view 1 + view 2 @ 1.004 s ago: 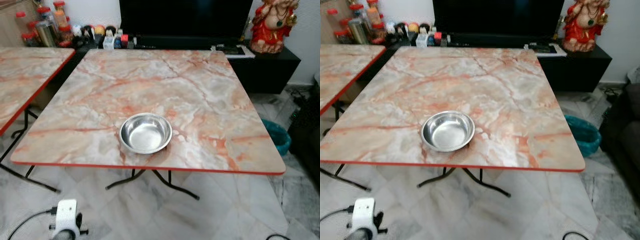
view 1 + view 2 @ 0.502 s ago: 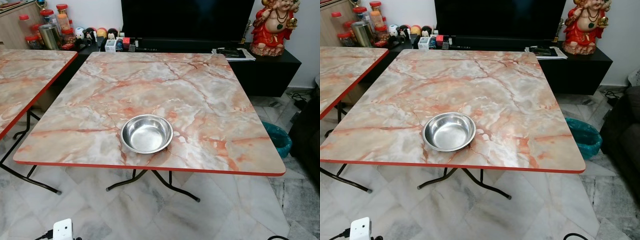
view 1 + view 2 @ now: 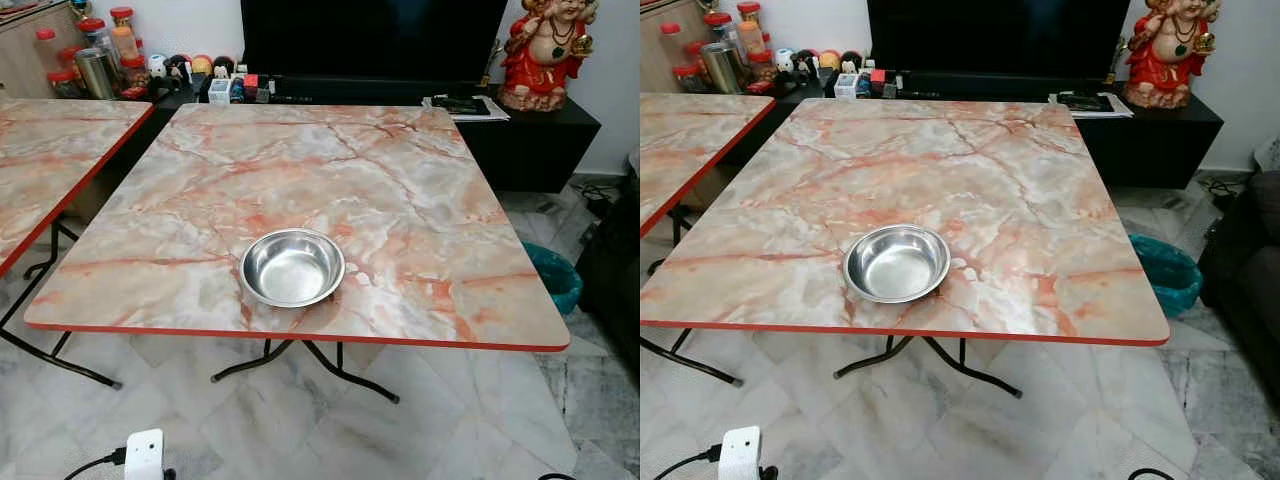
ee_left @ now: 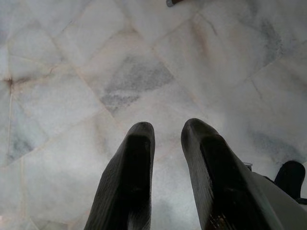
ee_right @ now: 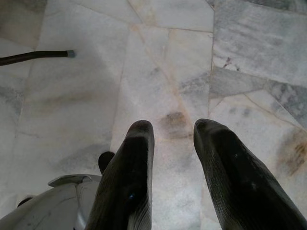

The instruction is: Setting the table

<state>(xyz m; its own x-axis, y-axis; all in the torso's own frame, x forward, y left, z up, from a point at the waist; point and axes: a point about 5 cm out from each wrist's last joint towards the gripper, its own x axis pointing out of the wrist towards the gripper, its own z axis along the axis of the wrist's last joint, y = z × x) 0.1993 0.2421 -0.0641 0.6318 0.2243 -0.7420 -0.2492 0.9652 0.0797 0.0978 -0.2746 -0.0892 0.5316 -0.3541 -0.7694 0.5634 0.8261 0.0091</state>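
Round steel bowl sits on pink marble table near its front edge. Left end effector and right end effector narrowly parted, empty, over the floor. Place next items clear of the bowl.

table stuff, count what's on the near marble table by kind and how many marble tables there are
steel bowl, empty, near the front edge of the near table: 1
marble-pattern folding tables, the near one and one to the robot's left: 2
total: 3
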